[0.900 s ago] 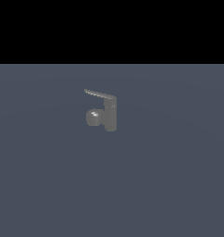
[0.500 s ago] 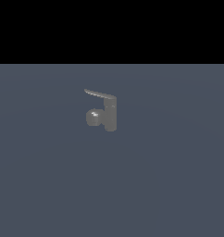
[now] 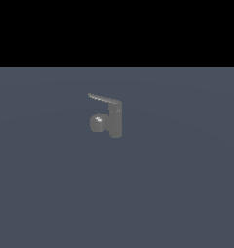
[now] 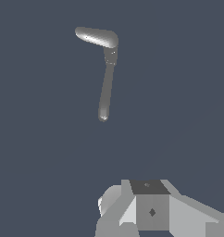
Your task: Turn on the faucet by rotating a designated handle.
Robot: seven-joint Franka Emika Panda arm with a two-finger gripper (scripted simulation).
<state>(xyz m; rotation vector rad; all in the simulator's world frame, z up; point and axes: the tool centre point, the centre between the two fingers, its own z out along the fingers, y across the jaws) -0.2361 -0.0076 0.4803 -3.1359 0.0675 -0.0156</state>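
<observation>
Out on the flat grey tabletop (image 3: 186, 193), a little left of centre in the exterior view, stands the faucet (image 3: 114, 121), alone, nothing around it. Its short upright body carries the rounded spout (image 3: 97, 122) bulging out toward the exterior view's left, and up top the handle (image 3: 104, 99) juts the same way, a thin blade sloping slightly upward to its tip.

I see no arm at all in the exterior view, so I'm well clear of the fixture. From the wrist view I'm looking down on it from above: handle (image 4: 106, 90) as the fatter rounded piece angling off to the left at the top, with a long slim bar running down from it. The lever's free end points to the left in the wrist view, which I reckon suits a sideways push on the tip, where leverage is greatest.

The tool (image 4: 148, 210) shows only as blocky white and grey housing at the frame edge; fingertips are cut off, so I can't tell whether it is spread or closed. It holds nothing that I can see.

My read: approach stage, handle untouched, faucet not yet on.
</observation>
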